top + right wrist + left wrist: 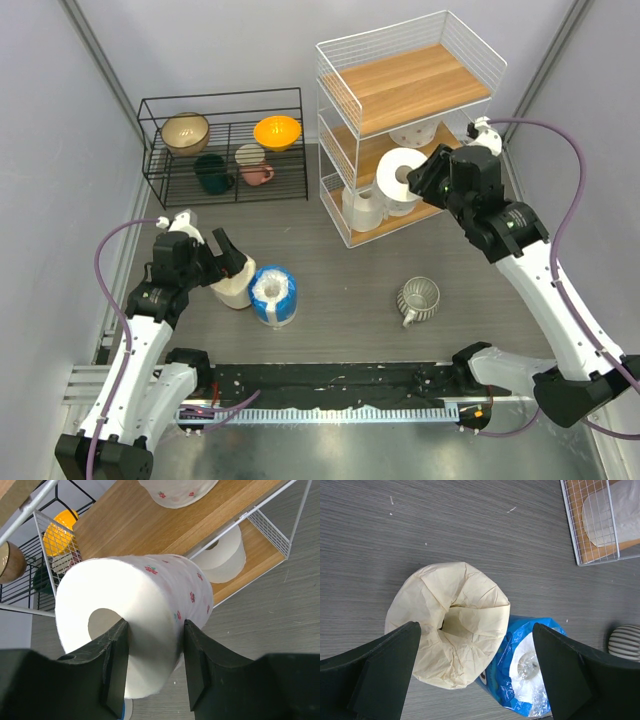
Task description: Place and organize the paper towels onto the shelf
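Note:
The white wire shelf [400,90] with three wooden boards stands at the back right. My right gripper [428,180] is shut on a white flower-printed paper towel roll [400,175], held on its side in front of the middle board; its fingers [112,665] clamp the roll [140,615]. Another white roll [177,492] sits on the middle board, and others [362,208] on the bottom board. My left gripper [226,266] is open just above the upright cream-beige roll [447,645], fingers [385,672] apart from it. The blue-wrapped roll [530,680] stands touching the cream one.
A low black wire rack [225,145] holding bowls and cups stands at the back left. A grey ribbed cup [418,298] lies on the table right of centre, also at the left wrist view's right edge [626,642]. Grey walls close both sides.

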Motion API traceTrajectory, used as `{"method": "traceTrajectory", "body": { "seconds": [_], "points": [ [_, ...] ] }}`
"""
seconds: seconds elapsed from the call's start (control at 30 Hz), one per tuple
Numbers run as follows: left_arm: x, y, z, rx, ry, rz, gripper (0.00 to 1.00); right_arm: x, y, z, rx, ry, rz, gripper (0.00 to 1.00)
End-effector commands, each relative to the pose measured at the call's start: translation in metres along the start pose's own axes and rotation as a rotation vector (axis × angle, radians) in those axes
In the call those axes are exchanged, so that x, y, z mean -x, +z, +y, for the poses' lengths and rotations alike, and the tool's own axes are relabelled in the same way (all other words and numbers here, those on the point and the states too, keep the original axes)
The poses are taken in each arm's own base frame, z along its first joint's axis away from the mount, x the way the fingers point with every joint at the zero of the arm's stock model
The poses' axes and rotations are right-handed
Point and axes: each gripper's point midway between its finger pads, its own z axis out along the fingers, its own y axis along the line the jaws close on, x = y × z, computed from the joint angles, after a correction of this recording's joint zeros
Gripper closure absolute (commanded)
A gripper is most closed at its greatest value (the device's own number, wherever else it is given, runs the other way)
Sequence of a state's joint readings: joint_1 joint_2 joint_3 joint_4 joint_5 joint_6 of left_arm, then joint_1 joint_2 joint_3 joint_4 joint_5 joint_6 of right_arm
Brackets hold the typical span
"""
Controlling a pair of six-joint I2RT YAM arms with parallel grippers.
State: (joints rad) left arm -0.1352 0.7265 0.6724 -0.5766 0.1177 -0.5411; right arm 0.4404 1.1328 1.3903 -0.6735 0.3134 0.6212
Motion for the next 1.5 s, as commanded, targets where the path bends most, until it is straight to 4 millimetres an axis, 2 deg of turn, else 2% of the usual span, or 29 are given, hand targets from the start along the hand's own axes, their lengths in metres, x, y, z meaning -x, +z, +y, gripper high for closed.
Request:
{"method": "traceTrajectory", "body": {
  "seconds": [0.0,0.3,0.5,0.9,1.2,1.47],
  "points": [
    [0.005,0.000,-0.008,-0.038,0.011,-0.019,0.00,0.044,-0.005,0.032,0.121,0.045,-0.117,0.53],
    [0.005,0.000,-0.008,-0.039,0.012,-0.019,0.00,0.057,-0.002,0.043,0.154,0.067,-0.136,0.54],
    [0.005,0.000,-0.008,-0.039,0.012,-0.019,0.00,0.064,-0.007,0.042,0.156,0.071,-0.156,0.55],
    [0.005,0.001,-0.008,-0.041,0.012,-0.016,0.00,0.077,0.011,0.050,0.171,0.071,-0.145,0.55],
    [0.005,0.001,-0.008,-0.042,0.012,-0.017,0.00,0.075,0.032,0.055,0.179,0.061,-0.105,0.55],
    [0.004,0.001,-0.009,-0.044,0.011,-0.011,0.00,0.088,0.044,0.062,0.186,0.041,-0.110,0.55]
  ]
}}
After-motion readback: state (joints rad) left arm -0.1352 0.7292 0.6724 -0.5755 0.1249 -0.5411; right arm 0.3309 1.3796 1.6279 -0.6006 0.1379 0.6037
